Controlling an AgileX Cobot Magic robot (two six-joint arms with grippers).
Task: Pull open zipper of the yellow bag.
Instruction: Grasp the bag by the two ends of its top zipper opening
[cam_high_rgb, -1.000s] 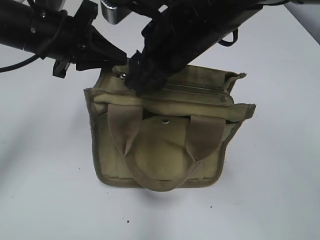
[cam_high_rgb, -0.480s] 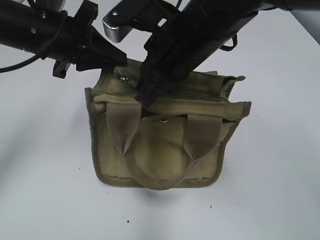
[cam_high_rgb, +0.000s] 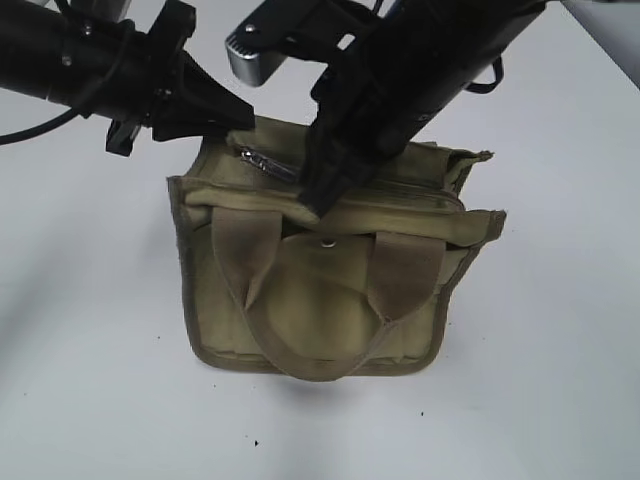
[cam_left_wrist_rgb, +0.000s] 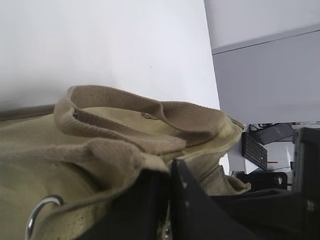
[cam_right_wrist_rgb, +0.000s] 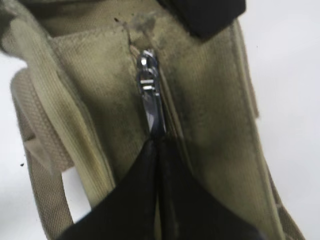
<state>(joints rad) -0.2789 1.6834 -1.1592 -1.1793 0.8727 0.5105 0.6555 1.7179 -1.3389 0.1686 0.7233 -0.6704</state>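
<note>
Squarely in the middle of the white table stands the yellow bag, a looped handle hanging down the near face below a round metal stud. Along its top runs the zipper, from the far left corner toward the right. The right gripper comes down onto the top of the bag near the middle, jaws pressed together on the silver pull tab, whose upper part shows above the fingertips. The left gripper reaches in from the left, jaws closed on the cloth at the bag's far left corner. A metal ring shows low in the left wrist view.
</note>
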